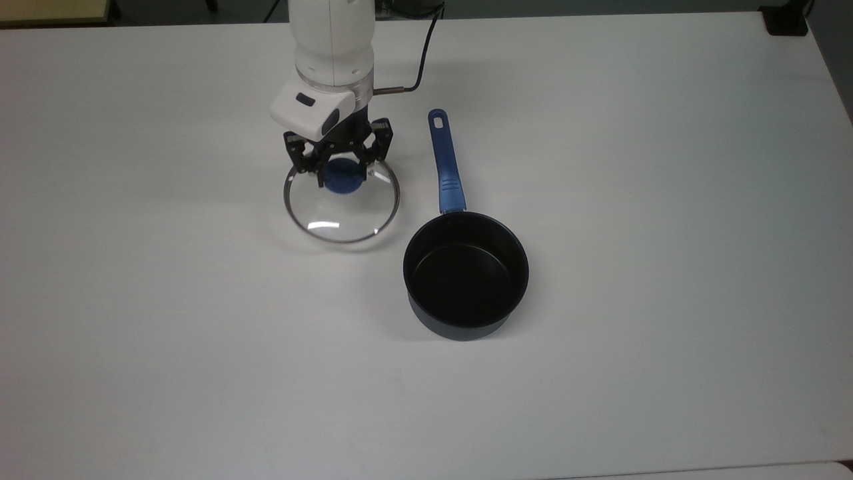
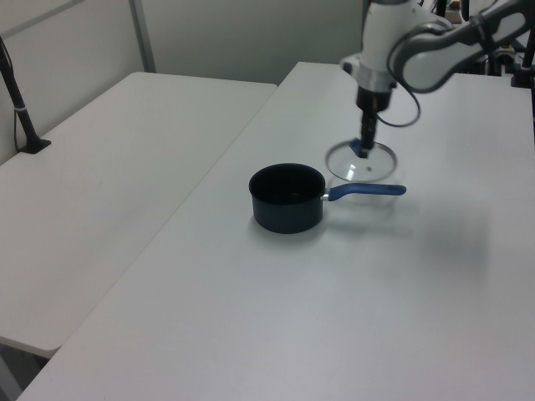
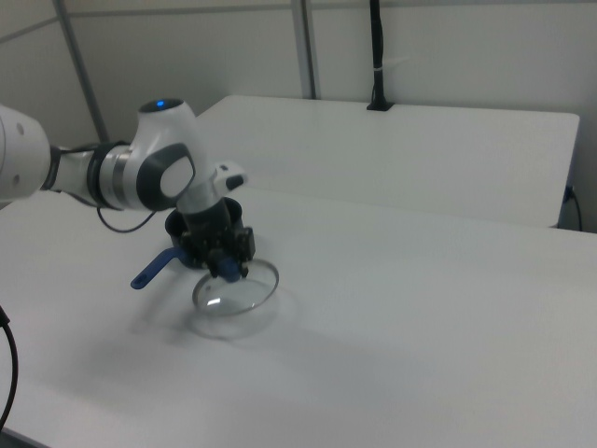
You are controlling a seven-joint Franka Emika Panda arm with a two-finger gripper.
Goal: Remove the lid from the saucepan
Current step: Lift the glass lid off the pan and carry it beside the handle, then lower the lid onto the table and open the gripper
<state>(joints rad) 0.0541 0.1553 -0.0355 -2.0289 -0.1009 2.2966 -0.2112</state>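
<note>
The saucepan [image 1: 466,277] stands uncovered on the white table, its black inside showing and its long blue handle [image 1: 445,162] pointing toward the top view's upper edge. In the left view the saucepan [image 2: 287,198] has its handle [image 2: 366,191] pointing right. The lid [image 1: 341,211], clear glass with a metal rim, hangs tilted to the top view's left of the handle, just above the table. My gripper [image 1: 342,175] is shut on the lid's blue knob. The lid [image 2: 361,161] sits beyond the handle in the left view. In the right view the lid [image 3: 236,288] hangs under my gripper [image 3: 224,266].
A black cable [image 1: 414,69] trails from the arm's wrist. A black post [image 2: 20,113] stands on the neighbouring table at the left view's left edge. Bare white tabletop [image 1: 666,233] surrounds the saucepan and the lid.
</note>
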